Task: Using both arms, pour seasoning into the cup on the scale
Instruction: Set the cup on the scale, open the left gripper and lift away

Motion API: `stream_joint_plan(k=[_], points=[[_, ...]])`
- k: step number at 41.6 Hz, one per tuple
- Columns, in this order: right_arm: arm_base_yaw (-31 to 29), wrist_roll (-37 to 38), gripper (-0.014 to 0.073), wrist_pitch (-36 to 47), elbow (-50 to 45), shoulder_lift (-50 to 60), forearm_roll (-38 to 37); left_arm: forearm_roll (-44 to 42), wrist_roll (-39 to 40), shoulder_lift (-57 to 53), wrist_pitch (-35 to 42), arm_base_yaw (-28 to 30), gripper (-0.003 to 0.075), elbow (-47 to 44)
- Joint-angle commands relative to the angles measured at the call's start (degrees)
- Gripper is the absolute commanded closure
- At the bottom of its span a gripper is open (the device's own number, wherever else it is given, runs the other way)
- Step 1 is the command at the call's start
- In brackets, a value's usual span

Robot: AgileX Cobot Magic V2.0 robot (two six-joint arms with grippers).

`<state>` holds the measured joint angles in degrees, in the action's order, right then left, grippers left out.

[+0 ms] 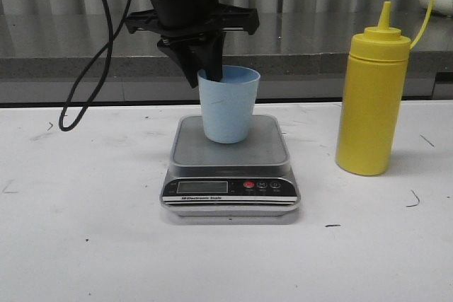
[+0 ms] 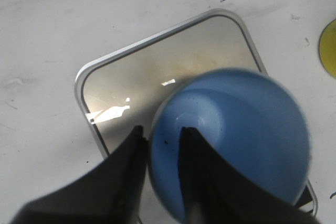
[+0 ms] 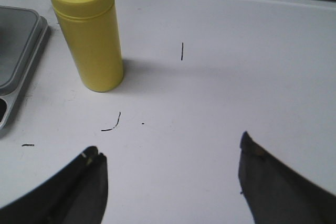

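Note:
The pale blue cup (image 1: 228,107) stands upright on the steel plate of the silver scale (image 1: 230,164). My left gripper (image 1: 204,74) hangs over the cup's left rim. One finger is inside the cup (image 2: 247,135) and one finger (image 2: 137,140) is outside against the wall. The inner finger stands a little off the wall, so the gripper is narrowly open. The yellow seasoning bottle (image 1: 371,100) stands on the table right of the scale, its cap sticking up on its tether. My right gripper (image 3: 170,153) is wide open over bare table, well short of the bottle (image 3: 92,35).
The white table (image 1: 85,245) carries a few pen marks. A grey ledge (image 1: 64,54) runs along the back. A black cable (image 1: 88,76) loops down at the left of the left arm. The scale's corner (image 3: 18,40) lies beside the bottle.

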<state>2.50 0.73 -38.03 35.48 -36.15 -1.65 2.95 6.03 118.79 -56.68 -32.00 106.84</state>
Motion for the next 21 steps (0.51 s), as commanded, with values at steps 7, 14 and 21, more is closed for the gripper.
stream_joint_plan(k=[7,14,21], points=[[-0.1,-0.7,0.0050,3.7,1.7,-0.4,-0.9,1.1,0.6,-4.5,2.4,-0.2,0.0351,2.0],[-0.1,-0.7,0.0050,3.7,1.7,-0.4,-0.9,0.4,0.4,-9.7,2.1,-0.3,0.0351,1.1],[-0.1,-0.7,0.0050,3.7,1.7,-0.4,-0.9,-2.4,0.2,-18.6,4.7,-0.3,0.0351,-5.1]])
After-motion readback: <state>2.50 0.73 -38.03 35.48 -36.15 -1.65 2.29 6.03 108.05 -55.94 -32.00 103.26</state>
